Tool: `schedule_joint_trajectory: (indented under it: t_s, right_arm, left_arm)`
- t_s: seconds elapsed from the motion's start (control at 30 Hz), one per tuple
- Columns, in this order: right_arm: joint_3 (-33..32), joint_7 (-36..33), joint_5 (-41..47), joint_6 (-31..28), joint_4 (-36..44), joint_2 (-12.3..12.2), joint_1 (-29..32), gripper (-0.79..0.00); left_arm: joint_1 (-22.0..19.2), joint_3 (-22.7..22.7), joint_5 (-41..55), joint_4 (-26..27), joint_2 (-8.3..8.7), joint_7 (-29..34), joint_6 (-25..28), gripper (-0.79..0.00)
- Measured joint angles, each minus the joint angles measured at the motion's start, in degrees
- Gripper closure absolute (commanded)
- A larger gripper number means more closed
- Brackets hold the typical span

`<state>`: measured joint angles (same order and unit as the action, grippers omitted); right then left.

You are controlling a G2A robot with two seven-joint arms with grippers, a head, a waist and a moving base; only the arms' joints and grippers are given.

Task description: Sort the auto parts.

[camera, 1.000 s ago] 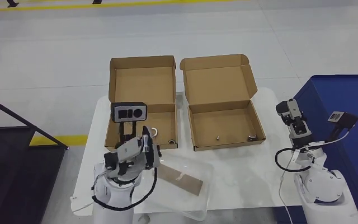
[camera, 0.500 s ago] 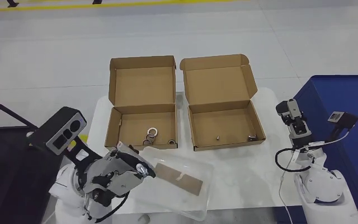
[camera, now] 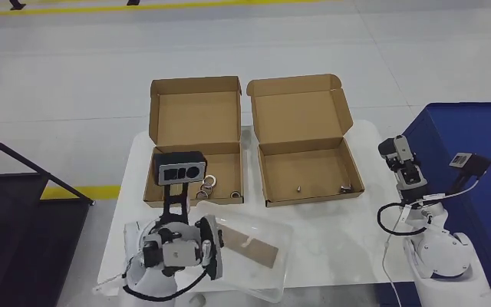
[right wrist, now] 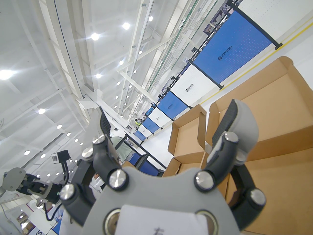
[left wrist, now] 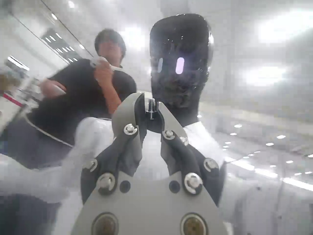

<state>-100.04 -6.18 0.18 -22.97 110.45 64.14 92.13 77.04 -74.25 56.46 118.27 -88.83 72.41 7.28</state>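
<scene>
Over the tray's left end, left gripper (left wrist: 149,103): was tipped up toward the ceiling, fingers squeezed nearly together and pinching a tiny bolt (left wrist: 151,110) right at the tips.
Bolt: sat upright between the two fingertips, threaded end pointing away from the wrist, so up in the air near the tray's left end and not in either box.
Tray (camera: 285,265): clear plastic, sat on the white table (camera: 337,230), with a brown cardboard strip (camera: 245,244) lying flat inside it.
Left box (camera: 157,180): open cardboard, just behind the tray's left half, lid folded back. A few metal rings (camera: 207,184) lay on its floor.
Right box (camera: 268,180): behind the tray's right end, lid also back, with a couple of small parts (camera: 298,186) on the floor, well apart from each other.
Right gripper (right wrist: 168,110): well off to the right of the tray, pointing up, fingers spread wide and holding nothing.
</scene>
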Motion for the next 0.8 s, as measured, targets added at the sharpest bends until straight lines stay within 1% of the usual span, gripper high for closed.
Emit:
schedule_joint_trajectory:
  t_s: [0.07,0.1,0.13,0.23,0.3,0.4,0.5,0.63,0.73,0.8]
  right_arm:
    - [0.0,0.0,0.0,0.0,0.0,0.0,0.0,-0.785]
    - [0.0,0.0,0.0,0.0,0.0,0.0,0.0,-0.785]
    - [0.0,0.0,0.0,0.0,0.0,0.0,0.0,-0.785]
    - [0.0,0.0,0.0,0.0,0.0,0.0,0.0,-0.785]
    - [0.0,0.0,0.0,0.0,0.0,0.0,0.0,-0.785]
    - [0.0,0.0,0.0,0.0,0.0,0.0,0.0,-0.785]
    - [0.0,0.0,0.0,0.0,0.0,0.0,0.0,-0.785]
    - [0.0,0.0,0.0,0.0,0.0,0.0,0.0,-0.785]
    - [0.0,0.0,0.0,0.0,0.0,0.0,0.0,-0.785]
    - [0.0,0.0,0.0,0.0,0.0,0.0,0.0,-0.785]
  left_arm:
    - [0.2,1.8,2.0,-0.6,0.20,-1.4,-6.3,0.000]
    - [0.5,2.8,3.6,-0.8,0.25,-2.6,-9.5,0.000]
    - [0.8,4.3,5.9,-0.8,0.36,-4.5,-13.9,0.000]
    - [1.5,6.8,7.4,0.2,0.84,-8.8,-24.0,0.000]
    - [2.4,7.9,8.1,0.9,1.09,-11.8,-28.8,0.000]
    - [4.2,9.6,12.2,2.8,1.37,-18.0,-35.8,0.000]
    - [5.5,10.6,19.4,3.7,1.36,-23.3,-40.3,0.000]
    - [5.8,11.4,32.9,5.0,1.28,-31.7,-45.1,0.000]
    - [5.9,11.8,40.6,5.3,1.41,-35.8,-47.8,0.000]
    - [6.0,11.7,44.0,5.7,1.51,-37.7,-48.4,0.000]
